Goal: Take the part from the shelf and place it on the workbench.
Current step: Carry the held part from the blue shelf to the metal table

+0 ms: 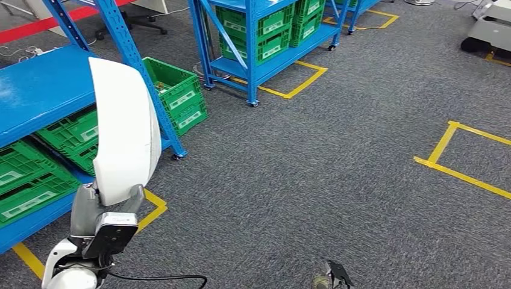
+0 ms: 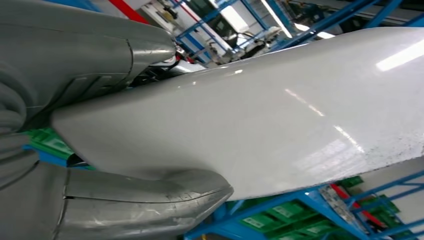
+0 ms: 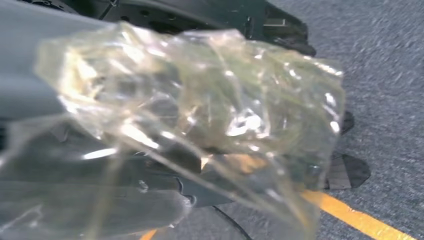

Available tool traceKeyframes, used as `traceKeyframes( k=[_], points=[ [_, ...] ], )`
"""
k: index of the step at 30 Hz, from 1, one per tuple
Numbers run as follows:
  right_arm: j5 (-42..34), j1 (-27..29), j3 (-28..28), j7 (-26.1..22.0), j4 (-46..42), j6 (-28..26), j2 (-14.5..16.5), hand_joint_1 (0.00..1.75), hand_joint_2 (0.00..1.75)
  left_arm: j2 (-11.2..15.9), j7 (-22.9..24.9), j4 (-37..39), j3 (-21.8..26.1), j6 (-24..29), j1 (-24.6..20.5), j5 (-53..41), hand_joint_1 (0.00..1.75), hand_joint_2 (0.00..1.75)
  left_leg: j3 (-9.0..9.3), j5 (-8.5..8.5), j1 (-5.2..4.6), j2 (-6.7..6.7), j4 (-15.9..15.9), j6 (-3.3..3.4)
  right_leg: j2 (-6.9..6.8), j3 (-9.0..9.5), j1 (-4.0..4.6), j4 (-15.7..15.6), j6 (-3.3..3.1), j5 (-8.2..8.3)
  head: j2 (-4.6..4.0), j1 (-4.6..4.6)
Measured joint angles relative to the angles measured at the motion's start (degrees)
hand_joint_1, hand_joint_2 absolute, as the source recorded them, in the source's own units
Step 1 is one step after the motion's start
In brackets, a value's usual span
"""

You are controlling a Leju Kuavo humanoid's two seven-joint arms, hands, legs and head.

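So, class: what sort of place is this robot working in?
Probably a warehouse or factory storeroom: blue steel shelving racks on castors, green plastic crates, and yellow tape floor markings on grey carpet.

No text can be read anywhere. The green crates [image 1: 181,96] on the blue shelves [image 1: 36,90] at the left and far centre carry white labels [image 1: 182,100], but their print is too small to make out.
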Motion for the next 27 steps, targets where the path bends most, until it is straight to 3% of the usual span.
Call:
traceKeyframes(
  k=[2,4,6,7,10,12,14,16,17,19,20,21,22,23,25,27],
  points=[
    [0.54,-0.07,0.07,-0.53,0.04,-0.39,-0.19,0.00,0.00,0.03,-0.07,0.10,0.06,0.29,0.11,0.32,1.75,1.75,0.16,0.38,0.27,1.44,-0.63,0.47,-2.43,-1.93,0.08,3.54,0.60,-2.33,0.00,0.43],
    [1.33,-0.57,0.44,-0.62,0.42,-1.28,-0.06,0.00,0.00,0.08,-0.11,0.20,0.60,0.34,0.84,0.88,1.75,1.75,0.08,0.41,0.07,2.97,-0.66,0.58,-5.20,-5.12,-0.13,10.41,1.13,-5.77,0.00,0.82],
    [1.76,-1.13,1.13,-0.62,1.13,-1.85,0.28,0.00,0.00,0.09,-0.17,0.24,1.65,-0.58,1.67,1.37,1.75,1.75,0.02,0.37,-0.03,4.50,-0.64,0.58,-6.24,-6.49,-0.42,13.80,1.44,-6.43,0.00,0.83],
    [1.71,-1.27,1.44,-0.62,1.46,-1.83,0.45,0.00,0.00,0.06,-0.25,0.24,2.17,-1.21,1.89,1.43,1.75,1.75,0.02,0.35,-0.03,5.11,-0.63,0.55,-6.59,-5.62,-0.51,12.50,1.49,-5.31,0.00,0.83],
    [1.09,-1.54,1.82,-0.31,2.01,-1.40,0.79,0.00,0.00,-0.25,-0.52,0.24,3.21,-2.44,2.03,1.10,1.75,1.75,0.15,0.23,-0.20,6.49,-0.57,0.11,-9.19,0.45,-0.33,1.97,1.10,-1.14,0.00,0.83],
    [0.71,-1.78,1.91,0.06,2.16,-1.21,1.01,0.00,0.00,-0.44,-0.54,0.24,3.59,-2.73,2.01,0.90,1.75,1.75,0.17,0.24,-0.44,7.28,-0.49,-0.51,-10.14,2.01,0.07,-0.95,0.52,-0.82,0.00,0.78],
    [0.62,-1.81,2.12,0.17,2.29,-1.32,1.16,0.00,0.00,-0.60,-0.46,0.23,3.84,-2.83,1.96,0.88,1.75,1.75,0.24,0.23,-0.40,8.03,-0.53,-1.22,-9.07,1.86,0.18,-1.06,-0.23,-0.53,0.00,0.76],
    [0.60,-1.82,2.43,0.23,2.39,-1.58,1.31,0.00,0.00,-0.75,-0.37,0.22,4.09,-2.83,1.90,0.86,1.75,1.75,-0.09,-1.01,-0.17,6.71,0.63,-1.82,-7.99,1.89,0.02,-1.40,-1.04,-0.11,-0.01,0.65],
    [0.53,-1.87,2.56,0.26,2.42,-1.75,1.40,0.00,0.00,-0.80,-0.34,0.22,4.23,-2.82,1.92,0.87,1.75,1.75,-0.92,-2.50,-0.07,5.50,2.68,-1.99,-7.46,1.95,-0.08,-1.56,-1.43,0.07,-0.01,0.52],
    [0.14,-1.95,2.77,0.28,2.52,-1.99,1.63,0.00,0.00,-0.87,-0.34,0.27,4.42,-2.81,2.02,0.88,1.75,1.75,-4.01,-6.26,-0.06,3.58,9.75,-2.00,-6.26,1.83,0.05,-1.57,-1.84,0.17,0.00,0.35],
    [-0.09,-1.94,2.82,0.27,2.58,-2.05,1.73,0.00,0.00,-0.87,-0.34,0.32,4.46,-2.82,2.07,0.89,1.75,1.75,-5.47,-7.37,-0.08,3.27,12.94,-1.95,-5.55,1.80,0.15,-1.55,-1.95,0.20,0.00,0.32],
    [-0.29,-1.94,2.85,0.26,2.65,-2.06,1.81,0.00,0.00,-0.88,-0.34,0.38,4.47,-2.82,2.08,0.90,1.75,1.75,-6.27,-7.45,-0.10,3.11,14.63,-1.87,-4.80,1.79,0.25,-1.51,-1.98,0.21,0.00,0.33],
    [-0.44,-1.94,2.87,0.26,2.70,-2.15,1.87,0.00,0.00,-0.89,-0.34,0.43,4.46,-2.82,2.07,0.90,1.75,1.75,-6.09,-6.37,-0.11,2.99,14.20,-1.73,-4.03,1.80,0.32,-1.43,-1.99,0.22,0.00,0.33],
    [-0.48,-1.97,2.91,0.25,2.74,-2.33,1.91,0.00,0.00,-0.89,-0.33,0.46,4.45,-2.81,2.05,0.89,1.75,1.75,-4.99,-4.47,-0.11,2.73,11.85,-1.55,-3.25,1.83,0.36,-1.32,-1.97,0.21,0.00,0.33],
    [-0.45,-2.04,3.06,0.26,2.85,-2.88,2.08,0.00,0.00,-0.89,-0.32,0.50,4.45,-2.80,2.05,0.87,1.75,1.75,-1.94,-0.98,0.03,0.48,5.05,-1.09,-1.76,1.61,0.40,-0.85,-1.76,0.10,0.00,0.36],
    [-0.41,-2.11,3.20,0.26,2.96,-3.20,2.22,0.00,0.00,-0.90,-0.29,0.55,4.45,-2.80,2.07,0.86,1.75,1.75,-0.33,-0.18,0.09,-1.41,1.13,-0.82,-0.49,0.88,0.30,-0.36,-1.18,0.14,0.00,0.37]
  ],
)
